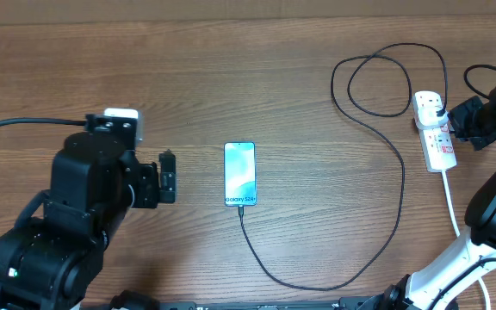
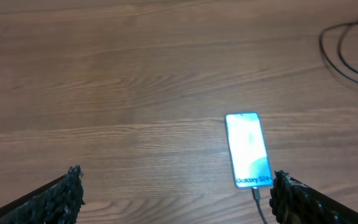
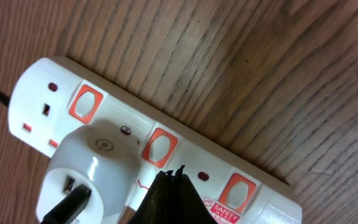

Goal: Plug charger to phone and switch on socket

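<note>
Wood-grain tabletop fills every view, and near its middle the phone lies flat, face up, its lit screen reading "Galaxy S24+"; the left wrist view shows it lying the same way. At the phone's lower short edge the charger has its small connector tip seated in the port. From there the thin black cable curves down, sweeps right and climbs in a wide arc to a loose loop near the tabletop's far edge, ending at the socket. The socket lies well apart from the phone on the right side, with its thick white cord trailing toward the near edge. Up close the socket shows three red switches in a row and a white adapter plugged into it, with a dark plug entering the adapter's face. The right jaws are pressed together with nothing between them, their dark tip over the strip just beside the middle switch; whether it touches I cannot tell. Left of the phone, the left arm holds the left jaws spread wide and empty, its fingers at either side of the wrist view.
</note>
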You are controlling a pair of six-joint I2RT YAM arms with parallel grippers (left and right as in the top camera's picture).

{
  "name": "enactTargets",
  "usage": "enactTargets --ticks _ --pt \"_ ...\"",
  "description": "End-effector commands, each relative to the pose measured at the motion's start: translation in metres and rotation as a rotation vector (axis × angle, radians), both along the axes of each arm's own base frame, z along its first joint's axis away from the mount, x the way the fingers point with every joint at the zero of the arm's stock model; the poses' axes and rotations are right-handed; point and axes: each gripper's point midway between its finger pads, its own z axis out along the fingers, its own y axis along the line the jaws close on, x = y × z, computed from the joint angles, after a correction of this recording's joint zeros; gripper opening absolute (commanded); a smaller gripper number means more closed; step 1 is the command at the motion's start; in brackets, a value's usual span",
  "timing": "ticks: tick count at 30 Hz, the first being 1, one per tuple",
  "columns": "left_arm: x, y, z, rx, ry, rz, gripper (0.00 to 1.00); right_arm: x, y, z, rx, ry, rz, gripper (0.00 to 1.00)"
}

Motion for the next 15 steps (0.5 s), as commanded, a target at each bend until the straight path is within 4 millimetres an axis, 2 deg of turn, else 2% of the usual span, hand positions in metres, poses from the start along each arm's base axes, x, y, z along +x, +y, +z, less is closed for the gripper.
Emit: enactTargets --ticks 1,5,15 --pt "-0.003 0.014 0.007 -0.008 -0.031 0.061 1.0 0.009 0.0 -0.004 0.009 -0.012 0.015 0.04" --pt "-0.009 0.023 0.014 -0.017 -0.062 0.09 1.0 0.013 0.004 -0.003 0.032 -0.033 0.023 0.04" --pt "-0.019 0.026 0.022 -0.029 -0.1 0.09 1.0 0.02 0.012 -0.002 0.029 -0.047 0.042 0.04"
